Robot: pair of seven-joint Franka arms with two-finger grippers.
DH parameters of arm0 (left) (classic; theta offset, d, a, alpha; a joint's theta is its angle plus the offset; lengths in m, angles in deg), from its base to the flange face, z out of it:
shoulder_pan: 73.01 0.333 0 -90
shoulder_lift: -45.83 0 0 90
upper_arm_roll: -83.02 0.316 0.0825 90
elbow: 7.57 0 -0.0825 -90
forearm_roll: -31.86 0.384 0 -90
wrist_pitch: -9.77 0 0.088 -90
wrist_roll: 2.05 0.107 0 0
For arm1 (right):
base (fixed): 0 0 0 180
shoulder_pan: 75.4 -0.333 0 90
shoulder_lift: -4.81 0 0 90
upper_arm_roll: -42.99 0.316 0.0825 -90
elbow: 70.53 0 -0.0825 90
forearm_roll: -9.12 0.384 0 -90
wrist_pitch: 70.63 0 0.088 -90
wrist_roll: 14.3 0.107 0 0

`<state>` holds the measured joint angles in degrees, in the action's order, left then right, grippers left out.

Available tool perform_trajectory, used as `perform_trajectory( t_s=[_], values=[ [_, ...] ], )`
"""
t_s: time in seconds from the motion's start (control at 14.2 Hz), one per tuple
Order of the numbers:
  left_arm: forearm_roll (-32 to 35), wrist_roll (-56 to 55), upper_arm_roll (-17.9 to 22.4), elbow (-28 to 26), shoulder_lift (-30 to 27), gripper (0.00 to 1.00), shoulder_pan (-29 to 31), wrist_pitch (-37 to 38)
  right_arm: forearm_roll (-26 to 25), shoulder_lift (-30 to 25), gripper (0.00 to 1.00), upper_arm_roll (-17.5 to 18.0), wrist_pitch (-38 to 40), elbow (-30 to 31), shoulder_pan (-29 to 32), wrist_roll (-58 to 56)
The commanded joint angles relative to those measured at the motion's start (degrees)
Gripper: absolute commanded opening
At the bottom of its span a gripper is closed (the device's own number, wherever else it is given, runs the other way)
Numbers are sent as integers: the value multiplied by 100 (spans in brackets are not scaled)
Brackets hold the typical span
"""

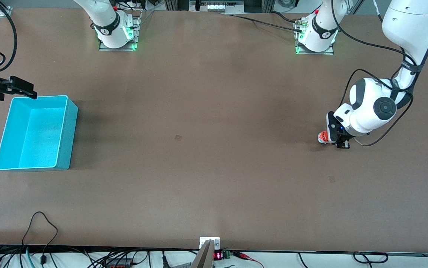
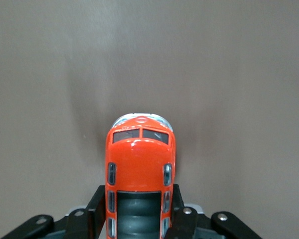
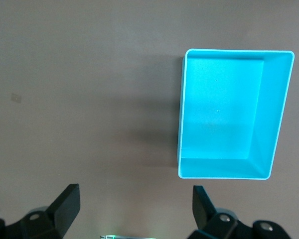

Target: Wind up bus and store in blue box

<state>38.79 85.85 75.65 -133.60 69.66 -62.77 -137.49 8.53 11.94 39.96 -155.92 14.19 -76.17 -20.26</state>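
Glossy plastic bus (image 2: 140,164) (orange), matt brown table (image 1: 214,149).

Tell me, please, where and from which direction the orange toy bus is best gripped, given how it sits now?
Grip the bus across its two long flat sides, toward the rear, coming down from above. Its narrow body fits between the fingers, and the sides run parallel, so that probably holds firmly. The left gripper is shut on it this way already, at the left arm's end of the table. The right gripper waits open beside the blue box.
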Motion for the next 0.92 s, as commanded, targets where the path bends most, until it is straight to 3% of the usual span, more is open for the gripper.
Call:
perform_trajectory(
  t_s=[0.0, 0.57, 0.85],
  values=[
    [116, 586, -28, 306, 438, 25, 434, 13, 58, 26, 100, 39, 83, -122, 16, 51],
    [125, 1237, -10, 622, 834, 23, 1647, 13, 58, 26, 100, 48, 83, -113, 24, 60],
    [125, 1878, -1, 729, 887, 26, 1911, 13, 58, 17, 100, 48, 83, -122, 16, 60]
  ],
)
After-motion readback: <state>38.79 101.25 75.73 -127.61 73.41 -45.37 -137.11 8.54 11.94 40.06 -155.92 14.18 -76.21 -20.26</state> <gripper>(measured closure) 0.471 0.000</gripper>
